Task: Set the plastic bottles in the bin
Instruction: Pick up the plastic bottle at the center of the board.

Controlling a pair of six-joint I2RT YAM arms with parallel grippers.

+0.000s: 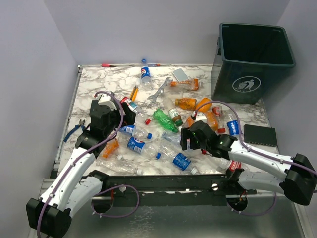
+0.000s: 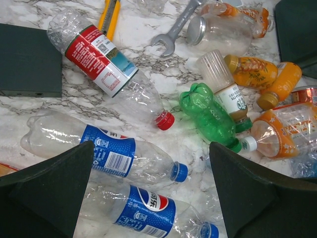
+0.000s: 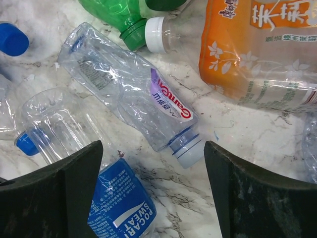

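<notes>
So, L fingers (image 2: pixel 44 193) apart above blue-label bottle (image 2: pixel 106 156); R fingers (image 3: pixel 257 193) apart above crushed clear bottle (image 3: pixel 129 96).

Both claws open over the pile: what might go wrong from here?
The right claw hangs over a crushed clear bottle beside a Pocari Sweat bottle; closing may catch both or squirt one away. The left claw hangs over two blue-labelled bottles, and the bin looks far for it.

Spread fingers (image 2: pixel 44 191), blue-labelled bottles (image 2: pixel 111 156) beneath, silver wrench (image 2: pixel 176 32) beyond
</notes>
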